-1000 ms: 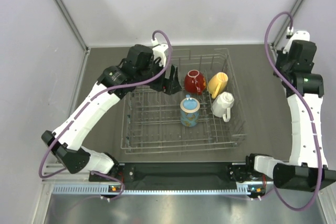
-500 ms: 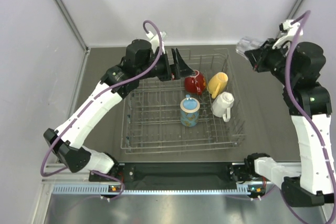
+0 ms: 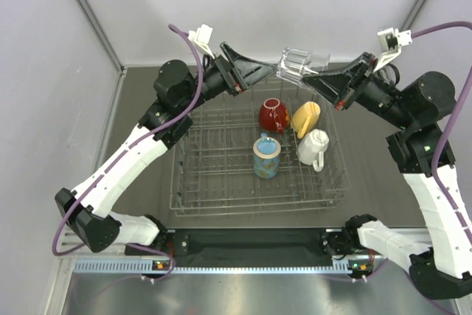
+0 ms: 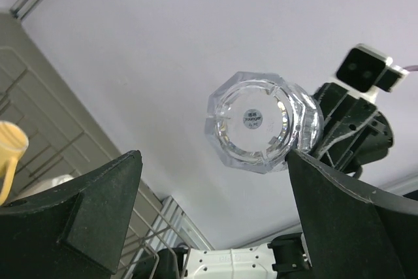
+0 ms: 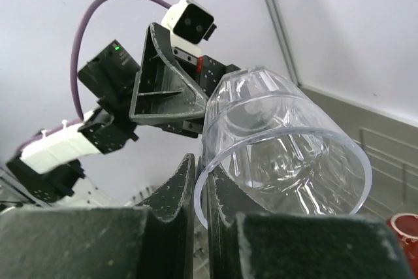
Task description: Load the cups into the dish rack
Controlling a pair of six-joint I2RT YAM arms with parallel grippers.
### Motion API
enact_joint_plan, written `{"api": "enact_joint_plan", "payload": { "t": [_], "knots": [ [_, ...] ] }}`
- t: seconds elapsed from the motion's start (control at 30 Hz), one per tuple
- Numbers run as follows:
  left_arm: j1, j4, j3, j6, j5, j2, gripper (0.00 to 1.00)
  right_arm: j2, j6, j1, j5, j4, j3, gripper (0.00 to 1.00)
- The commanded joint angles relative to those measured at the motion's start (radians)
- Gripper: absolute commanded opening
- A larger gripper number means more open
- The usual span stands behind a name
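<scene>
So my right gripper (image 3: 311,77) is clamped on the clear glass (image 3: 299,65) by its rim, up in the air over the dish rack (image 3: 179,195), 12 o'clock edge. Left gripper (image 3: 262,74) is gaping wide, facing the glass's base.

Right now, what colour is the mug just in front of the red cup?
That mug is blue with tan patterning; top external view shows it best.
</scene>
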Motion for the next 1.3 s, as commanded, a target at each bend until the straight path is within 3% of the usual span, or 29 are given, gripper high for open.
{"api": "enact_joint_plan", "payload": {
  "t": [0.0,0.17,0.57,0.77,1.27],
  "knots": [
    [0.002,0.166,-0.022,-0.007,0.047,-0.051,0.98,-0.026,0.117,0.03,-0.114,0.2,-0.03,0.0],
    [0.002,0.196,-0.073,0.016,0.069,-0.088,0.98,-0.056,0.229,0.039,-0.127,0.368,-0.108,0.0],
    [0.002,0.307,-0.099,-0.026,0.164,-0.091,0.98,-0.086,0.253,0.043,-0.121,0.371,-0.177,0.0],
    [0.02,0.451,-0.125,-0.134,0.208,-0.082,0.98,-0.079,0.235,0.045,-0.135,0.353,-0.176,0.0],
    [0.019,0.278,-0.049,-0.128,0.245,-0.033,0.98,-0.056,0.246,0.063,-0.18,0.399,-0.159,0.0]
  ]
}}
